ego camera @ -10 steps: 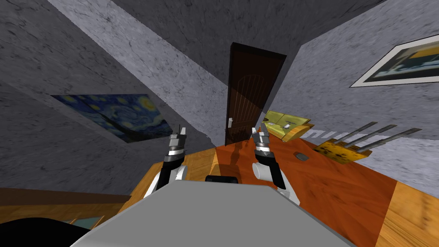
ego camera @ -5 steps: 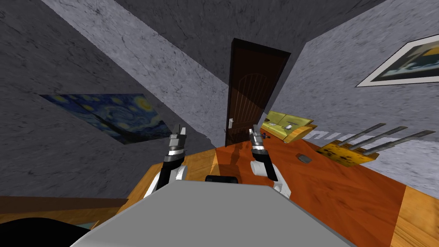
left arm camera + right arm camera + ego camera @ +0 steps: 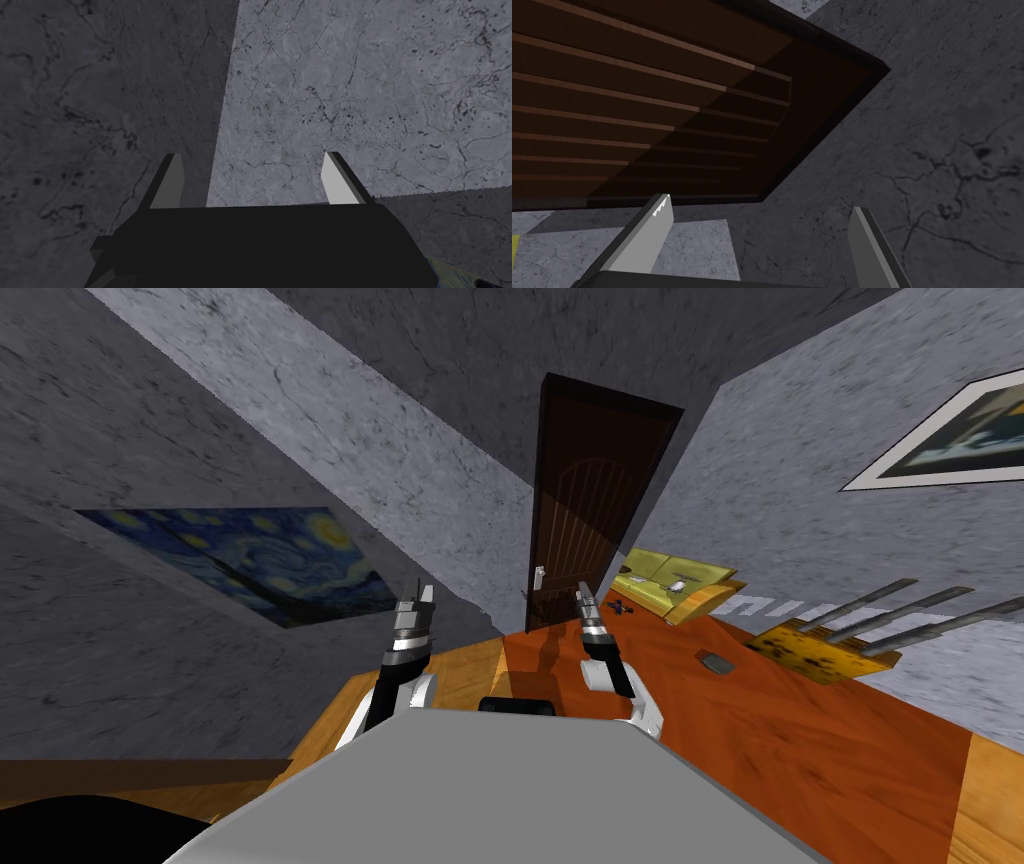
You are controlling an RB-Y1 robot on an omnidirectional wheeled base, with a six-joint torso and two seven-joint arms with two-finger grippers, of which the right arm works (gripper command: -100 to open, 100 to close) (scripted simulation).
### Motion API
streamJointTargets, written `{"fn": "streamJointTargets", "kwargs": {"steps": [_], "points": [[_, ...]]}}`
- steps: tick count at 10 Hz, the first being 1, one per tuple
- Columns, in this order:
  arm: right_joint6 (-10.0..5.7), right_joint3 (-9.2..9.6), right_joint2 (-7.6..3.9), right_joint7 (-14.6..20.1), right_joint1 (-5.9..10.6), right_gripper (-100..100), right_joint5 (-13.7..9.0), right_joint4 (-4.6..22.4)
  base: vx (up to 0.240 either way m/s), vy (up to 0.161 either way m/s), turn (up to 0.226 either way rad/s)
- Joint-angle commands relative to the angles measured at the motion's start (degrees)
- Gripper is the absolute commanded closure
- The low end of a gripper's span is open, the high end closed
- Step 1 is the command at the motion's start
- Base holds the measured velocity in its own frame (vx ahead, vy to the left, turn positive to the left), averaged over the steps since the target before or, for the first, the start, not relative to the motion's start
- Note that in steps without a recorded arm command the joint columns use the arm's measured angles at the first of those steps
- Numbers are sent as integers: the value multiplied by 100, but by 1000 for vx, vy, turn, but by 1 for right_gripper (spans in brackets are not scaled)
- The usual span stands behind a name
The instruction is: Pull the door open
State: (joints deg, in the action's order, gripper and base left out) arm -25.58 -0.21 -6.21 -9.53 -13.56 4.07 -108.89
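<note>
Right gripper (image 3: 759,235), raised ahead of the chest toward the door (image 3: 637,125): its two fingers (image 3: 647,235) stand apart with nothing between them, and the dark box behind them is cut off at the frame edge. Beyond the fingertips lie the door's ribbed dark brown panel and one corner of its darker frame against grey wall. In the head view the right gripper (image 3: 584,594) sits just right of the pale door handle (image 3: 538,578), apparently short of it, though the gap is hard to judge. The door (image 3: 585,508) stands at the far end of the room and seems shut. Left gripper (image 3: 420,594), raised on the left, fingers likewise apart (image 3: 250,177). Further right, clear of one another: a yellow-green sofa (image 3: 668,580), a small grey object (image 3: 715,662) on the red-brown floor (image 3: 780,728), and a yellow item with grey bars (image 3: 830,648), too small to identify. A blue swirled painting (image 3: 250,563) hangs left.
</note>
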Motion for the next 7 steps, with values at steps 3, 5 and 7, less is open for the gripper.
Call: {"fn": "streamJointTargets", "kwargs": {"steps": [3, 5, 7], "points": [[-119, -26, -138, -325, 288, -100, 193, 600, 47, 0, 7], [-165, -31, -196, -484, 420, -100, 290, 907, 61, -4, 12], [-211, -37, -254, -644, 552, -100, 386, 1099, 33, -3, 3]]}}
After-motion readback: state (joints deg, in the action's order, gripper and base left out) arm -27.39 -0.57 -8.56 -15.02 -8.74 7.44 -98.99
